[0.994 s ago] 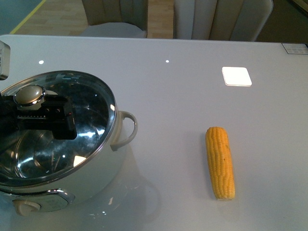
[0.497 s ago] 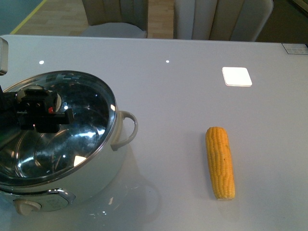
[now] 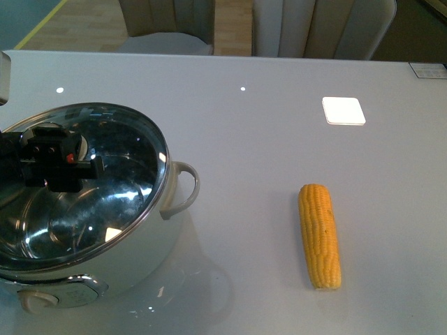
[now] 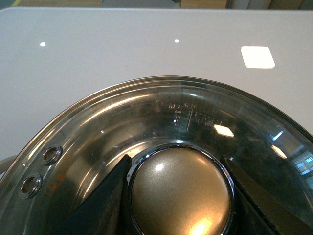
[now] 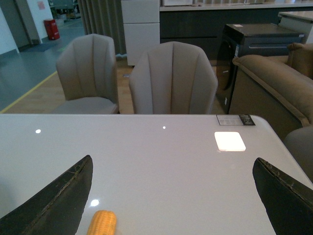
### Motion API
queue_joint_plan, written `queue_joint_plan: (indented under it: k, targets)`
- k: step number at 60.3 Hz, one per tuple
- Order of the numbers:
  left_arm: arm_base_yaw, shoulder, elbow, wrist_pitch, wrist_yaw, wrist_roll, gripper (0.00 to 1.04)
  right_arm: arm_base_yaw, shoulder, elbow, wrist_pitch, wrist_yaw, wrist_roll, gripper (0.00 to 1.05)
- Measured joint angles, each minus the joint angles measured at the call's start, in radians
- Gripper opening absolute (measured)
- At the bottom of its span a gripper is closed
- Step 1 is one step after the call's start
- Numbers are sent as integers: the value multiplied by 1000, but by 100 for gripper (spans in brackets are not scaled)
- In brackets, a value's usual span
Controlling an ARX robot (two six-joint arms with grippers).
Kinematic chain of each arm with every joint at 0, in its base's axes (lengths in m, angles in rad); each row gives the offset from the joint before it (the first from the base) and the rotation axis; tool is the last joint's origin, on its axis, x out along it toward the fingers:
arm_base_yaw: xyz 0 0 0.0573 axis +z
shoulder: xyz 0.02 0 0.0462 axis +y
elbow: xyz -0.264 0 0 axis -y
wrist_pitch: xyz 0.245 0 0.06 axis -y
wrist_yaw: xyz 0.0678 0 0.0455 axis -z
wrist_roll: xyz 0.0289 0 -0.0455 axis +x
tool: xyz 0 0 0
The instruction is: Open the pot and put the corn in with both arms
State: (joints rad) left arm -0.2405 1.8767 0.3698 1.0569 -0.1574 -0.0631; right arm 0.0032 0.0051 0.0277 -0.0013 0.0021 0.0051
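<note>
Opening the pot [image 3: 140, 258] is the step in hand, its glass lid [image 3: 133, 153] not yet off, and the next move looks to call for a straight lift clear of the rim. The corn [image 5: 101, 223] lies just below and ahead of the right gripper [image 5: 172, 161], which hovers with jaws wide apart. The left gripper [image 4: 177, 164] reaches down over the lid, jaws closed on its brass-coloured knob [image 4: 180, 196].

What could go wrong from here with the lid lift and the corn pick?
1. The left end effector straddles the smooth domed knob; grip looks unconfirmed, so the glass lid could slip and drop onto the pot.
2. The corn lies loose on the glossy table; the open right end effector might roll it away.
</note>
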Motion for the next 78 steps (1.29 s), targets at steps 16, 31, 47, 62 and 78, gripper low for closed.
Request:
queue_joint_plan:
  k: [16,31,47,62,78]
  targets:
    - [30,-164,23,-141,6,42,45,0,0,0,0,0,0,96]
    - [92,-349,52,-245,54,53,45,0,0,0,0,0,0,96]
    - [350,-520,44,-298,186,60,45,0,0,0,0,0,0,96]
    - [726,-462,-11,-200,354,127,45,0,0,0,0,0,0,96]
    - [966,-195,-79,42,431,215,45,0,0,0,0,0,0,96]
